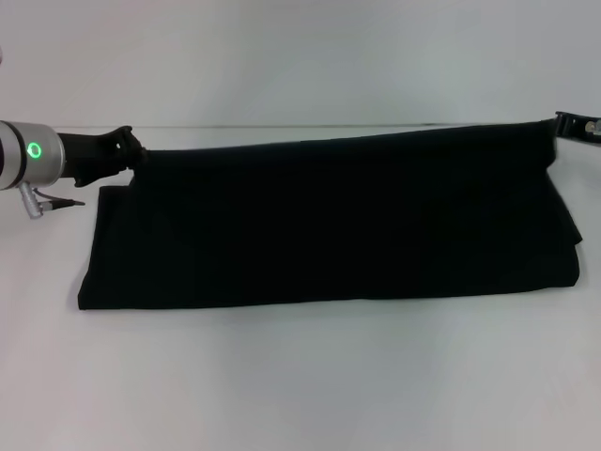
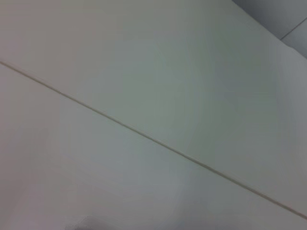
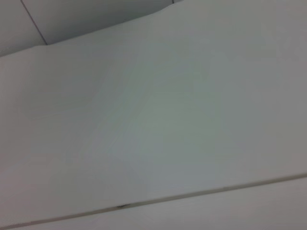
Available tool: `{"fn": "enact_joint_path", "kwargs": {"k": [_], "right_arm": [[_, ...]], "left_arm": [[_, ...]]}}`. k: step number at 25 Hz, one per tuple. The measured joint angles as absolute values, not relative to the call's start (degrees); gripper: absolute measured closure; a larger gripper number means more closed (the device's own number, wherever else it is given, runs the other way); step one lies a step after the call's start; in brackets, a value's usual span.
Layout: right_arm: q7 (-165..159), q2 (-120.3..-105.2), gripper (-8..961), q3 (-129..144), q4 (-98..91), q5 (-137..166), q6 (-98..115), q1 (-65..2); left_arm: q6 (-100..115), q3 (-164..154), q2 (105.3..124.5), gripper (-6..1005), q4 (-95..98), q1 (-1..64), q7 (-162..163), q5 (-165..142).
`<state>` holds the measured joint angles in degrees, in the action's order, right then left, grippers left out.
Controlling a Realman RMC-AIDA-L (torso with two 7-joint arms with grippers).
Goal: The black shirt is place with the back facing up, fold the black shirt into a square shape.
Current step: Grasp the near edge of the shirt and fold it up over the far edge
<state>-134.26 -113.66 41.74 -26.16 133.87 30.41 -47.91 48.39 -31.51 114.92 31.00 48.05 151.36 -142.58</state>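
Head view: the black shirt (image 1: 329, 225) is spread as a wide band across the white table (image 1: 300, 376), stretched left to right, plain black side showing, no lettering visible. Its far edge is raised and pulled taut between the two grippers; the near edge lies flat on the table. The right end shows a layered fold. The left gripper (image 1: 134, 155) is at the shirt's far left corner, touching the fabric, and appears clamped on that corner. The right gripper (image 1: 563, 124) is at the far right corner, mostly out of frame; contact with the cloth is there and it is clenched on that corner. Both wrist views show only bare white surface with a thin seam line, no shirt, no fingers.
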Motion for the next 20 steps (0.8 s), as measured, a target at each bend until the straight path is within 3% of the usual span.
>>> {"fn": "enact_joint_path", "kwargs": {"k": [5, 8, 11, 13, 16, 20], "right_arm": [[-135.65, -111.68, 918, 42.19, -24.72, 133.92, 30.3, -49.45], [-137.55, -110.2, 893, 42.17, -26.33, 133.94, 34.27, -49.37], [-138.05, -108.87, 759, 41.0, -29.44, 133.07, 41.24, -48.1], [-135.6, -108.92, 669, 38.71, -32.81, 129.37, 46.73, -45.71], [-127.45, -109.8, 413, 34.78, -36.1, 117.67, 56.02, -40.87], [-115.62, -111.18, 316, 30.5, -34.37, 101.29, 69.24, -33.88]], "left_arm": [[49.1, -31.53, 115.2, 943, 31.68, 48.91, 151.46, -141.84], [54.81, -31.37, 115.6, 842, 35.88, 48.18, 151.74, -139.43], [61.42, -31.11, 115.67, 740, 40.34, 46.4, 151.48, -135.58], [65.94, -30.75, 115.13, 537, 41.88, 44.61, 150.23, -130.79], [72.15, -28.21, 114.32, 500, 41.33, 41.84, 146.29, -122.92], [79.58, -21.57, 114.47, 452, 38.5, 38.11, 141.81, -117.94]]}}
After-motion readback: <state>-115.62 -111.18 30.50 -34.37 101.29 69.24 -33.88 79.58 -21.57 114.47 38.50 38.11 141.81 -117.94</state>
